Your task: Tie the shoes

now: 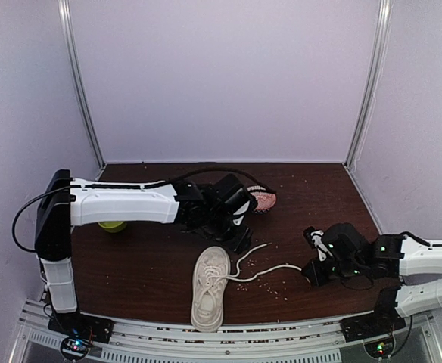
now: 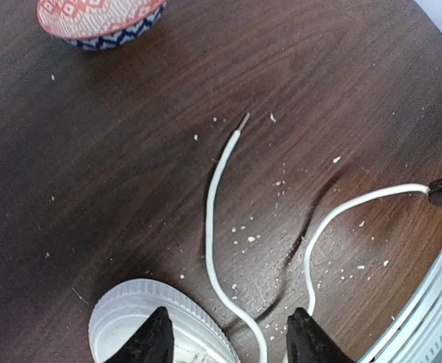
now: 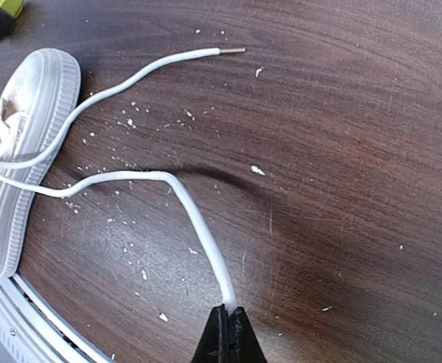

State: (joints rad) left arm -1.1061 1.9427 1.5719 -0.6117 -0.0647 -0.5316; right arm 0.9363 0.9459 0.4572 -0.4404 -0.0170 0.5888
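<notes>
No text, label, brand mark, number or sign could be read in any of the views.
</notes>
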